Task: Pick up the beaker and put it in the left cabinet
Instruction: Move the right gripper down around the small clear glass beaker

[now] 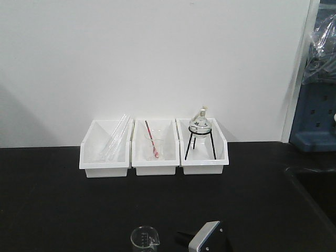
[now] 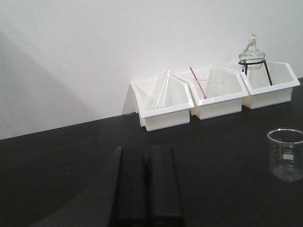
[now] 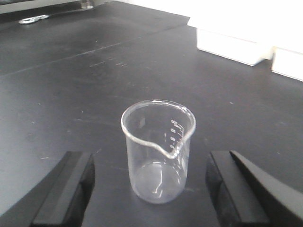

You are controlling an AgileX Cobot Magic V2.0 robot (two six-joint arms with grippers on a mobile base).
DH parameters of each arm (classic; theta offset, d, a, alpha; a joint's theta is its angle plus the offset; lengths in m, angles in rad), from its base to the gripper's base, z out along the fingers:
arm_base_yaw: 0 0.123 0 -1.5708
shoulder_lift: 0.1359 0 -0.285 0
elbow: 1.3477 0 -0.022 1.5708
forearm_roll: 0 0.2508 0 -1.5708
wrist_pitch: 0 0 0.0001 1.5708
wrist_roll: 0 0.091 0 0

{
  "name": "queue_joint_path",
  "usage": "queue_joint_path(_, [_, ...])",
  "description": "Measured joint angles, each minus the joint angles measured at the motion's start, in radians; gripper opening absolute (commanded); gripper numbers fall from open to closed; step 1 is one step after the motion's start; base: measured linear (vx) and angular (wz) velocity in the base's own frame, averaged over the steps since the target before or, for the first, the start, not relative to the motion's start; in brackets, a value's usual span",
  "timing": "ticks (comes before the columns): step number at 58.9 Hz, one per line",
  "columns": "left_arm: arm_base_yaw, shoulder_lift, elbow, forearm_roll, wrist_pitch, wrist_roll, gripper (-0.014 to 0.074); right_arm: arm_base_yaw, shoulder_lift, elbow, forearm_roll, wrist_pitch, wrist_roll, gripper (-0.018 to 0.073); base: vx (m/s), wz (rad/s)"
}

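Counter (image 1: 52, 199): black, carries everything.
Bins (image 1: 155, 169): three, white, in a row at the wall.
Left gripper (image 2: 147, 184): jaws pressed together, empty.
Right gripper (image 3: 150, 189): jaws spread, short of the beaker, apart from it.
Beaker (image 3: 158, 151): upright on the counter.

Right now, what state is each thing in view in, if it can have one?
beaker, upright, empty, standing free on the table.
right tool, open short of the beaker, not touching it.
left tool, shut, empty.
beaker with red rod, upright in the middle bin.
round flask, upright on its stand in the right bin.
glass tubes, leaning in the left bin.
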Motion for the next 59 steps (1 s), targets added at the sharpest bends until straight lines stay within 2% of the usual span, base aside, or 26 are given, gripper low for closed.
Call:
queue_joint_path(23, [0.000,0.000,0.000,0.000,0.000,0.000,0.0001,0.000,0.110,-0.154,-0.086,0.062,0.072,0.0554,0.00,0.00])
queue_joint_path(35, [0.000,0.000,0.000,0.000,0.000,0.000,0.0001,0.013,0.155,-0.223,-0.087,0.082,0.108,0.0554,0.00,0.00])
queue_joint_path(49, [0.000,0.000,0.000,0.000,0.000,0.000,0.0001,0.064,0.222,-0.308,-0.090,0.109,0.116,0.0554,0.00,0.00])
queue_joint_path(59, [0.000,0.000,0.000,0.000,0.000,0.000,0.0001,0.065,0.268,-0.372,-0.089,0.131,0.119,0.0554,0.00,0.00])
